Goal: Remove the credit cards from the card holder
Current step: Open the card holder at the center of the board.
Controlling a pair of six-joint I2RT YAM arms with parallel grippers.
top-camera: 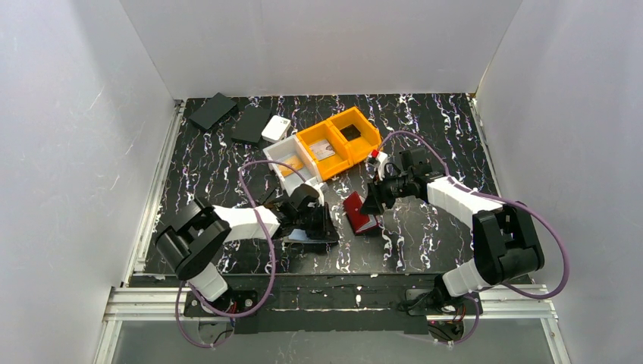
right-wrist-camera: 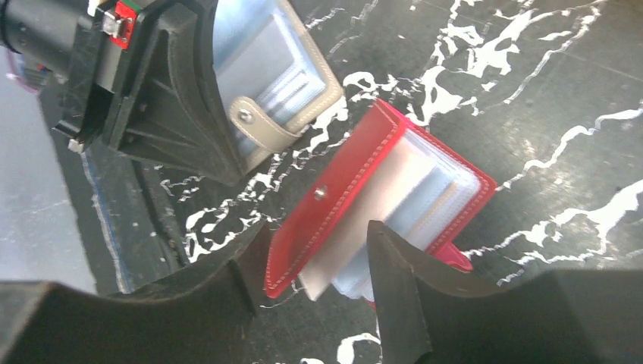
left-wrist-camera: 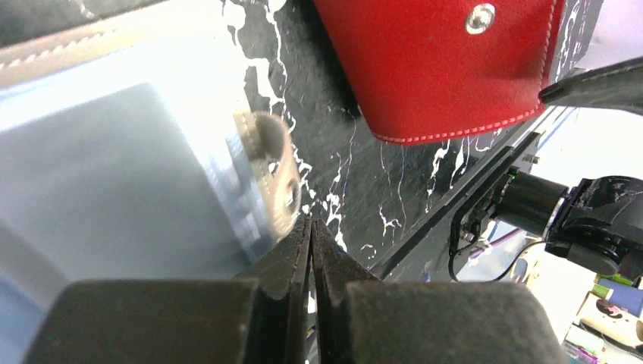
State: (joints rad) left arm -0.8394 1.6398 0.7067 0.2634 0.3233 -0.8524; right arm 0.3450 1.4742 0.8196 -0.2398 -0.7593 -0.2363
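While the black marbled table [top-camera: 425,144] carries two card holders, the open right hand [right-wrist-camera: 317,231] straddles the splayed red card holder [right-wrist-camera: 341,205] at centre. The closed left hand [left-wrist-camera: 311,227] sits by the beige card holder [right-wrist-camera: 265,68]. Extraction appears to be just starting; next, one card needs pinching.

The left tool [left-wrist-camera: 311,224] has its jaws pressed together, while the right tool [right-wrist-camera: 312,246] holds its jaws apart.

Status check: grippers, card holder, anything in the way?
Left gripper shut, over beige holder. Right gripper open over red card holder, which lies open, sleeves showing. Holders close together, not touching.
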